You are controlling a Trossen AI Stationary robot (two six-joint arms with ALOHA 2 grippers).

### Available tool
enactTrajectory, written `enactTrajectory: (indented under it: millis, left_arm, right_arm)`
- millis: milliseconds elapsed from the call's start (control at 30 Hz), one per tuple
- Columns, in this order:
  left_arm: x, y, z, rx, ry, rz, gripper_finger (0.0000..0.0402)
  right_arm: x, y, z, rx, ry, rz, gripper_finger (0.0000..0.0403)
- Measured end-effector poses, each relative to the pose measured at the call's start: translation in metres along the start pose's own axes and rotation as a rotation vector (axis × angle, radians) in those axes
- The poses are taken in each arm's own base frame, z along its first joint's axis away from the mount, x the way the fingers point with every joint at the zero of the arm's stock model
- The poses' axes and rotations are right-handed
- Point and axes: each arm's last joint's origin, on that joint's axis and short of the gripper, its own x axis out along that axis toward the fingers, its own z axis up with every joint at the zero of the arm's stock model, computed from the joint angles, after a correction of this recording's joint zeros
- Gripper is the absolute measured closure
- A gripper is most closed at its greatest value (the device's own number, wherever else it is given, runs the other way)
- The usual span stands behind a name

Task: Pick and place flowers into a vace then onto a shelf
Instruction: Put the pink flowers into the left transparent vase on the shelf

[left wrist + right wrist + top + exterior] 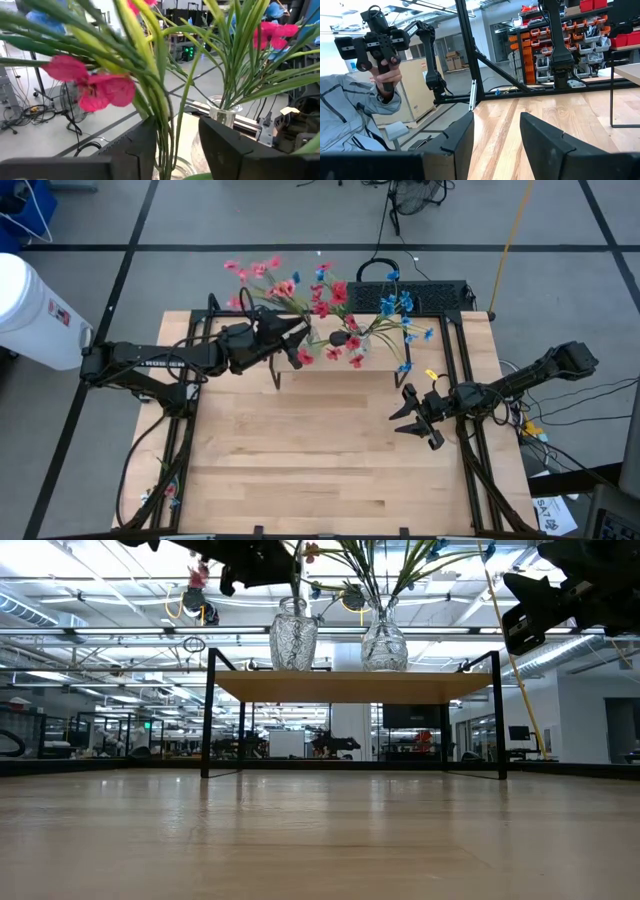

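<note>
Two clear glass vases (293, 635) (384, 640) stand side by side on the shelf (350, 686), a light-wood board on black legs at the table's far side. Flowers with pink, red and blue blossoms (330, 295) spread above them, their green stems (167, 125) going down into the vases. My left gripper (300, 332) is level at the left vase, open, with that vase's stems standing between its fingers above the rim (175, 167). My right gripper (412, 417) hangs open above the table's right part, with nothing between its fingers (495, 145). My left gripper comes level from the table's left, one finger on each side of the stems (164, 137) just above the left vase's rim. The stems run close along one finger (142, 147); whether it touches them, I cannot tell. The stems stand upright in the vase.
A black metal frame (465, 380) edges the table. Bare wooden tabletop (320, 450) lies near of the shelf. A white bin (25, 300) stands off the table's left. In the right wrist view, a person (350, 110) holding a hand controller is beyond the table.
</note>
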Motion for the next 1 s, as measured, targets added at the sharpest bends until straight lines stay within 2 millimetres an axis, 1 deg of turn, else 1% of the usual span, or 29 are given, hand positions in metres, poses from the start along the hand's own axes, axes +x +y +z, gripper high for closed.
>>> enactTrajectory:
  millis: [167, 333, 633, 1000]
  left_arm:
    - [0.000, 0.000, 0.001, -0.005, -0.011, 0.002, 0.0214]
    - [0.000, 0.000, 0.000, -0.003, 0.004, -0.004, 0.0193]
    - [-0.001, 0.001, -0.010, 0.035, 0.101, -0.005, 0.0190]
    - [-0.003, -0.006, -0.004, 0.060, 0.030, 0.003, 0.0190]
  right_arm:
    - [0.000, 0.000, 0.000, 0.000, 0.000, 0.000, 0.0252]
    - [0.000, 0.000, 0.000, 0.000, 0.000, 0.000, 0.0252]
    - [0.000, 0.000, 0.000, 0.000, 0.000, 0.000, 0.0252]
    - [0.000, 0.000, 0.000, 0.000, 0.000, 0.000, 0.0252]
